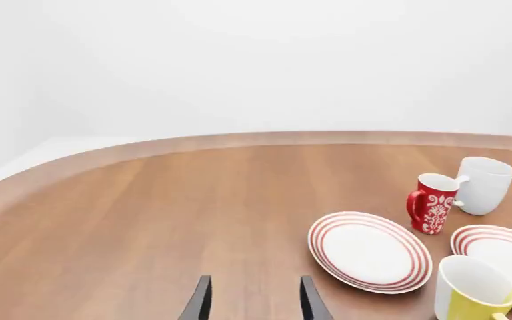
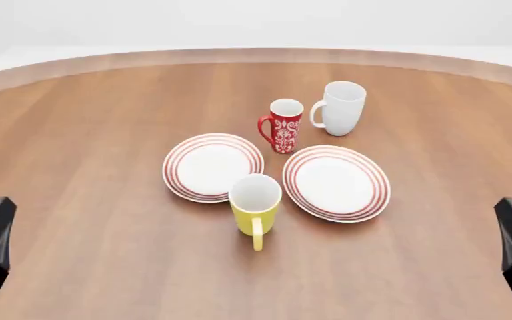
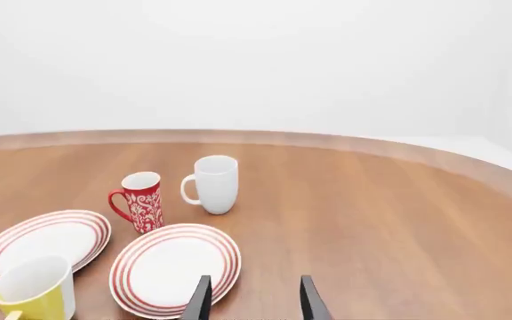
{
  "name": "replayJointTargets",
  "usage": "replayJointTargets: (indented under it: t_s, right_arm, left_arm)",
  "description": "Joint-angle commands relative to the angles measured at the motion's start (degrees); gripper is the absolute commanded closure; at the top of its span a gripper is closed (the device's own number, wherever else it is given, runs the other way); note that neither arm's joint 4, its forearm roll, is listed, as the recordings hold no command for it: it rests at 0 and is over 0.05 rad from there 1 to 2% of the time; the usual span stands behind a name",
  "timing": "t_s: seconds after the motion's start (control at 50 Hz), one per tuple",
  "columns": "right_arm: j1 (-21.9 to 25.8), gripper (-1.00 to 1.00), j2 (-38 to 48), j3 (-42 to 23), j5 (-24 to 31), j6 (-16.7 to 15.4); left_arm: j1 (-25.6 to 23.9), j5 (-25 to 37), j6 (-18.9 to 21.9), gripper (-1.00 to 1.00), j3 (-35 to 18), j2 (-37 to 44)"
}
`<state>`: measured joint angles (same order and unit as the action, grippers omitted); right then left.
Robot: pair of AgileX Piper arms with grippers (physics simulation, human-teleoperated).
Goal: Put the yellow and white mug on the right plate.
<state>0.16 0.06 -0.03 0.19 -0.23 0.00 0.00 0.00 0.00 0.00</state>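
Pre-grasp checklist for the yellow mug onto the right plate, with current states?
1. yellow and white mug upright, handle toward the arms: ok.
2. right plate has nothing on it: ok.
3. Mug off the target: it stands between the right plate and the left plate, overlapping the left plate's near rim; contact: cannot tell.
4. right pincer open, holding nothing: ok.
5. left pincer open, holding nothing: ok.
6. red mug and white mug stand behind the plates, off the near-side approach: ok.

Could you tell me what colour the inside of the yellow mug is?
White inside the yellow mug; the front view shows it best.
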Motion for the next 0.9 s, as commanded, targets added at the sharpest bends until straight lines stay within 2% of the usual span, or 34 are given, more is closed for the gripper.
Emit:
replayJointTargets:
  t_s: [0.02, 0.2, 0.24, 0.28, 0.32, 0.4, 0.5, 0.56, 0.58, 0.6, 0.66, 0.72, 0.8, 0.84, 0.86, 0.9]
  right_arm:
    - [0.35, -1.00, 0.10, -0.07, 0.48, -0.42]
    - [0.26, -1.00, -0.05, -0.63, 0.11, -0.82]
    - [-0.96, -1.00, -0.03, -1.60, -0.22, -1.20]
    - [-0.42, -1.00, -0.04, -2.47, -0.30, -3.38]
    - [-0.21, -1.00, -0.05, -3.50, 0.84, -3.27]
    - [2.35, -1.00, -0.05, -4.59, 3.05, -4.70]
    - [2.93, -1.00, 0.12, -7.08, 8.50, -1.17]
    - [4.65, -1.00, 0.29, -8.51, 9.99, -1.84]
    - [6.58, -1.00, 2.87, -8.69, 9.84, -0.20]
    - [7.92, -1.00, 4.80, -9.00, 9.26, -2.21]
    - [9.30, -1.00, 5.33, -10.88, 10.96, -1.36]
    - [11.12, -1.00, 6.07, -12.42, 12.32, -2.25]
    - [11.32, -1.00, 6.97, -13.75, 12.86, -1.88]
    - [12.03, -1.00, 7.04, -14.31, 13.85, -6.45]
    - [11.77, -1.00, 7.29, -15.15, 14.66, -4.46]
    - [12.49, -1.00, 7.71, -16.55, 15.88, -4.64]
  left_arm:
    - [0.00, 0.00, 0.00, -1.00, 0.00, 0.00]
    - [0.00, 0.00, 0.00, -1.00, 0.00, 0.00]
    - [0.00, 0.00, 0.00, -1.00, 0.00, 0.00]
    - [0.00, 0.00, 0.00, -1.00, 0.00, 0.00]
    - [0.00, 0.00, 0.00, -1.00, 0.00, 0.00]
    - [0.00, 0.00, 0.00, -1.00, 0.00, 0.00]
    - [0.00, 0.00, 0.00, -1.00, 0.00, 0.00]
    - [0.00, 0.00, 0.00, -1.00, 0.00, 0.00]
    - [0.00, 0.00, 0.00, -1.00, 0.00, 0.00]
    - [0.00, 0.00, 0.00, -1.00, 0.00, 0.00]
    - [0.00, 0.00, 0.00, -1.00, 0.00, 0.00]
    - [0.00, 0.00, 0.00, -1.00, 0.00, 0.00]
    - [0.00, 0.00, 0.00, -1.00, 0.00, 0.00]
    - [0.00, 0.00, 0.00, -1.00, 0.00, 0.00]
    - [0.00, 0.00, 0.00, -1.00, 0.00, 0.00]
    - [0.00, 0.00, 0.00, -1.00, 0.00, 0.00]
